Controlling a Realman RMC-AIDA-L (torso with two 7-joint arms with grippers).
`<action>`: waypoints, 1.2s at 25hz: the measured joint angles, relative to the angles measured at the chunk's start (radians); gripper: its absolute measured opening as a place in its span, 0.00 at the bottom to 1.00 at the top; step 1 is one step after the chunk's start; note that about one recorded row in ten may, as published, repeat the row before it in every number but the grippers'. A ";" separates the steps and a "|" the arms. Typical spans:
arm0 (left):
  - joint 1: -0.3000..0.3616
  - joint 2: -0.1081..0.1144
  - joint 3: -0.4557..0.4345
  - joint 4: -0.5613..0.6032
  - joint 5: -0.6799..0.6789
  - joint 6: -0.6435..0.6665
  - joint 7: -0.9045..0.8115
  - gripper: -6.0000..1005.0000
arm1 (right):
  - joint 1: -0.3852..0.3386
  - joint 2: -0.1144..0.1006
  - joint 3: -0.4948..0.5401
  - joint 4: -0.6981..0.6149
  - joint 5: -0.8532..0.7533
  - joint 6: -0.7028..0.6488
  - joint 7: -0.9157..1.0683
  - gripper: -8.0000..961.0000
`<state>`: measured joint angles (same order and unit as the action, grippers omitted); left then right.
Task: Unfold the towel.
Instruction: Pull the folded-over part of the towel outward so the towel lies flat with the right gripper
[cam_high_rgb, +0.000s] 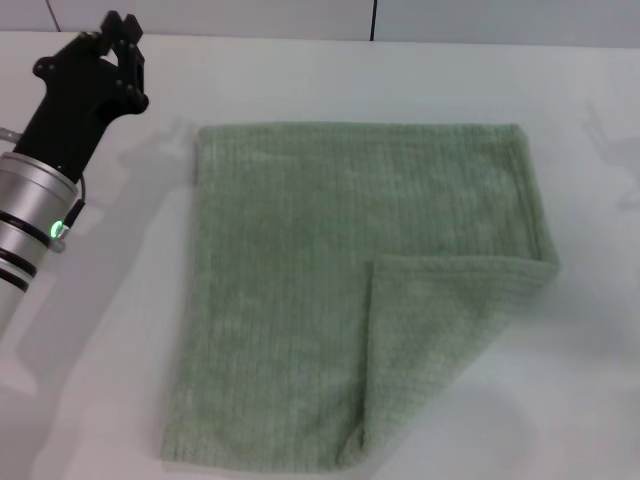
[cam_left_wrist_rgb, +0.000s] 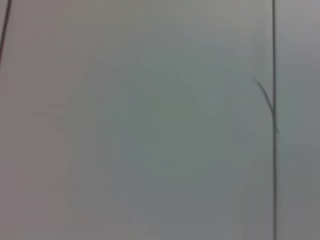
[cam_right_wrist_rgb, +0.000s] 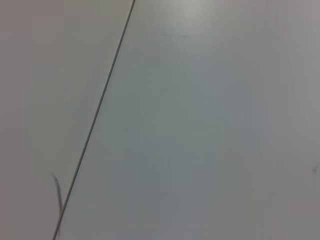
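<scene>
The pale sage-green towel (cam_high_rgb: 300, 290) lies flat on the white table (cam_high_rgb: 90, 380) in the head view. Its near right corner (cam_high_rgb: 450, 310) is folded over onto the cloth as a triangle. My left gripper (cam_high_rgb: 122, 45) is raised at the far left, apart from the towel's far left corner. My right gripper is out of view. Both wrist views show only bare pale surface with a dark seam line (cam_left_wrist_rgb: 273, 120), and no towel.
The table's far edge meets a wall with a dark vertical seam (cam_high_rgb: 374, 18). A dark seam line also crosses the right wrist view (cam_right_wrist_rgb: 95, 120). White table surface surrounds the towel on all sides.
</scene>
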<state>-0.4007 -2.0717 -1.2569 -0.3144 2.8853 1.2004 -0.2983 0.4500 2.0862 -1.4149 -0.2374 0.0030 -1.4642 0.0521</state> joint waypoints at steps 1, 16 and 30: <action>-0.004 0.001 0.010 0.000 0.000 -0.012 -0.011 0.34 | 0.000 0.000 0.000 0.000 0.000 0.000 0.000 0.84; -0.152 0.016 0.119 -0.035 0.002 -0.518 -0.192 0.00 | 0.000 -0.001 0.001 0.001 0.000 0.008 -0.001 0.84; -0.187 0.021 0.128 -0.075 0.002 -0.814 -0.179 0.00 | 0.009 -0.003 0.001 0.004 0.000 0.022 -0.001 0.84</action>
<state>-0.5875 -2.0511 -1.1287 -0.3896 2.8868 0.3867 -0.4773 0.4585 2.0831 -1.4143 -0.2334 0.0030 -1.4420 0.0506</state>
